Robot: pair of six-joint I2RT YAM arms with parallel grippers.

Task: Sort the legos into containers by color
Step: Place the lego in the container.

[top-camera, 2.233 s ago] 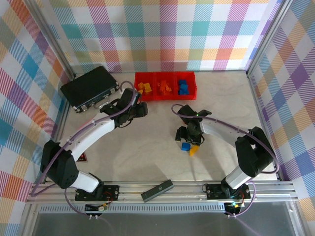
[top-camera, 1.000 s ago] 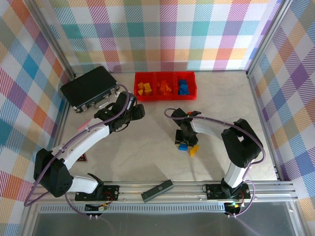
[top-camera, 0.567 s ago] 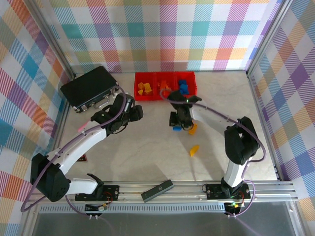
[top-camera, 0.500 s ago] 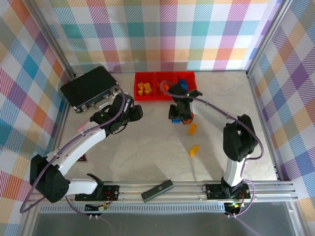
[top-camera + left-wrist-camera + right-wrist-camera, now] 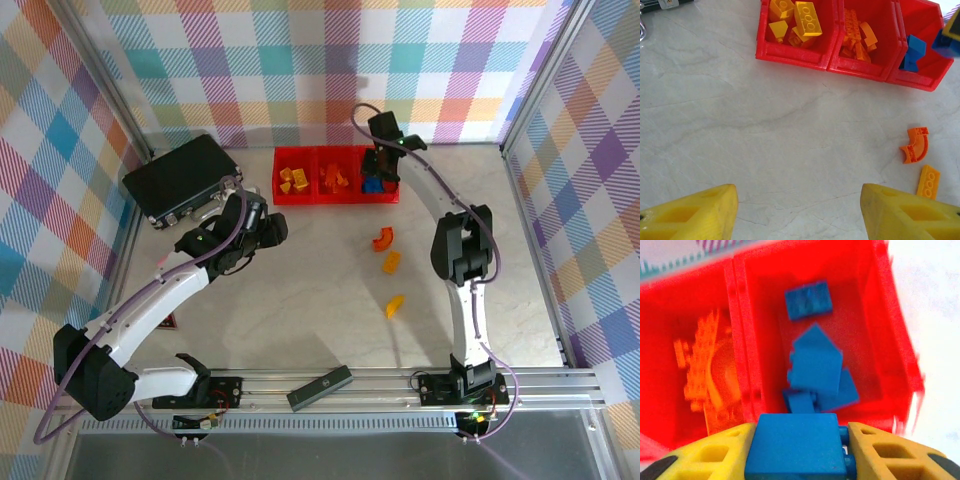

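My right tool [image 5: 797,454] is clamped on a square blue brick [image 5: 792,437], poised over the near edge of the end bin [image 5: 897,340], where other blue bricks [image 5: 815,362] lie heaped. Released here, I judge, it could clip the rim and tumble to the table [image 5: 765,125], or bounce over the divider into the orange pile [image 5: 707,375]. My left tool [image 5: 797,212] hangs above the table, fingers apart and empty; a curved orange piece [image 5: 381,238], an orange brick [image 5: 392,262] and a small wedge [image 5: 396,305] wait loose.

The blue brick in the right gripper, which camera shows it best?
Right wrist: the blue brick sits large between the right gripper's fingers, at the blue-brick bin. Top external makes it a tiny blue patch by the gripper; left wrist catches a corner at the frame edge.
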